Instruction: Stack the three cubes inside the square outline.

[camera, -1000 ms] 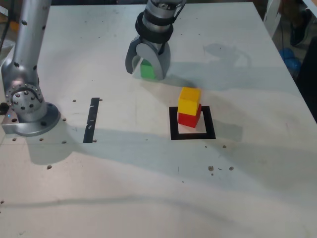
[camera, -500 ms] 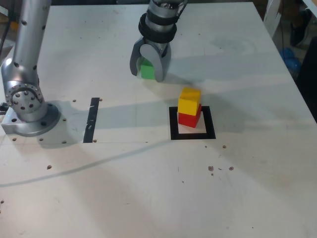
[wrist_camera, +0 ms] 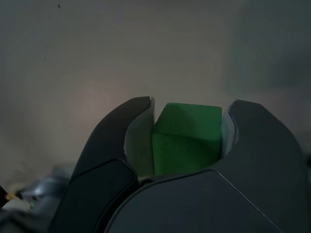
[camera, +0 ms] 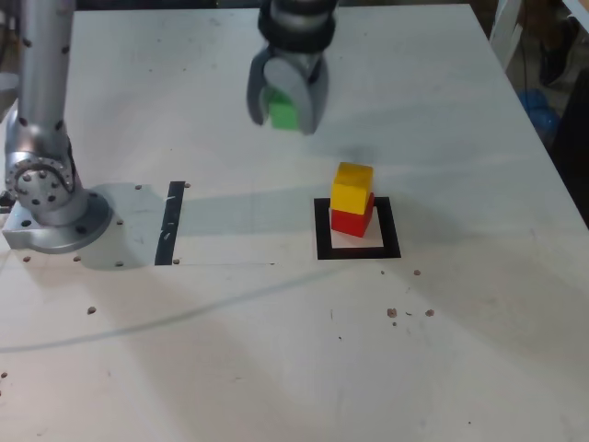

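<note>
The green cube [camera: 282, 111] hangs above the table near the back, clamped in my gripper [camera: 285, 118]. The wrist view shows that green cube [wrist_camera: 187, 138] pinched between both fingers [wrist_camera: 131, 141] of my gripper [wrist_camera: 188, 121], with bare table behind it. A yellow cube [camera: 352, 187] rests on a red cube [camera: 351, 221], a two-high stack standing in the back part of the square outline [camera: 357, 250]. The stack is toward the exterior view's right and nearer the front than my gripper.
The arm's grey base [camera: 51, 198] is bolted at the exterior view's left. A narrow black tape strip [camera: 171, 222] lies between the base and the square. Small dark specks [camera: 405, 313] dot the white table. The table's right edge borders floor clutter.
My gripper shut on the green cube and lifted it off the table; it now hangs higher. The yellow and red stack has not moved.
</note>
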